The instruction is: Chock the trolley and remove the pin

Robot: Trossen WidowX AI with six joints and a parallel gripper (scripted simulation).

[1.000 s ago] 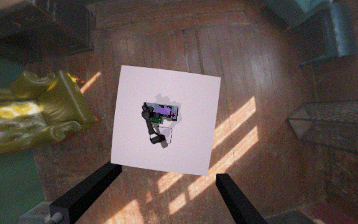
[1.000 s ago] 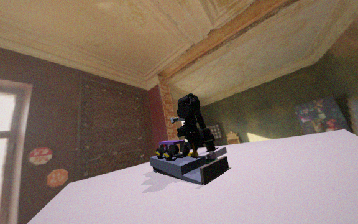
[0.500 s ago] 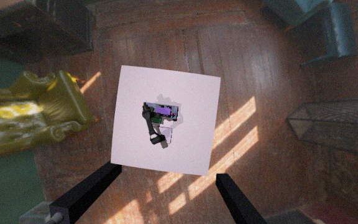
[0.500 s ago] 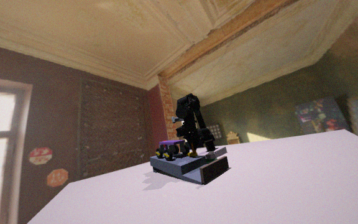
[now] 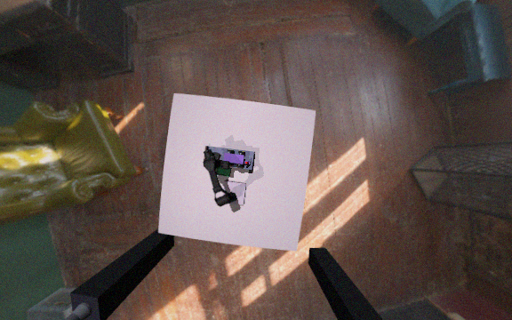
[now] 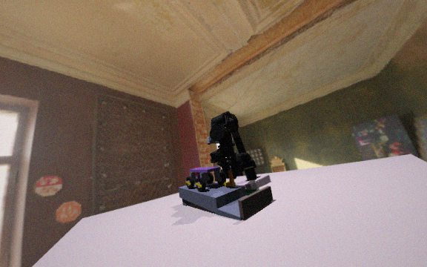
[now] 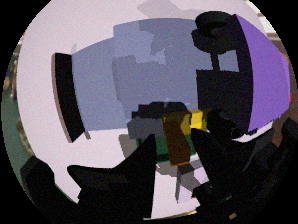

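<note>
Low in the middle of the wrist view, the gripper (image 5: 215, 158) (image 6: 230, 171) (image 7: 173, 135) has its fingers part open either side of the chock (image 6: 230, 182) (image 7: 196, 119), whose orange handle stands between them. The chock sits by the near wheel of the trolley (image 5: 234, 158) (image 6: 204, 170) (image 7: 267, 75); whether it touches cannot be told. Best confirm that contact before leaving, then open evenly and back straight off, since a dragging finger could pull the chock away. The pin (image 5: 246, 163) should wait until then.

Under the ramp (image 6: 202, 198) (image 7: 160, 65) lies a pale, matte table (image 5: 278, 200) (image 6: 310, 208) (image 7: 40, 90). Sun stripes cross the wooden floor (image 5: 194, 67) at lower centre of the top view; a yellow sofa (image 5: 100, 151) fills its left edge.
</note>
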